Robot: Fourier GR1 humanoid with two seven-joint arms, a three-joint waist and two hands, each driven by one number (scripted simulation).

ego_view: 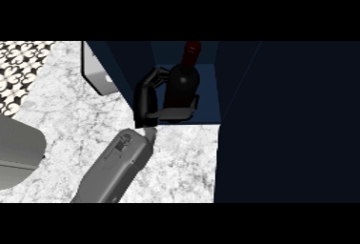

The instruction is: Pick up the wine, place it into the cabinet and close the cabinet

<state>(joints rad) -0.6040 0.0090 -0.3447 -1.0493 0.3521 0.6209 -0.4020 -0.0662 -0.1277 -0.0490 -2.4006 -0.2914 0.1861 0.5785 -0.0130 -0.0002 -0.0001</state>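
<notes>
The dark wine bottle (181, 78) with a red cap is held in my hand, going into the open dark blue cabinet (209, 107). My left hand (174, 112) reaches into the opening from the lower left. Its palm sits at the bottle's base and its fingers (146, 90) curl up round the bottle's left side. The lower part of the bottle is hidden behind the hand. A large dark blue panel (288, 119), seemingly the cabinet's door, fills the right of the view. My right hand does not show.
The marble counter (77, 124) spreads to the left and below the cabinet. A pale grey panel (97, 71) stands at the cabinet's left edge. A big grey rounded shape (15, 152) sits at the left border. Patterned tiles (17, 66) lie at the upper left.
</notes>
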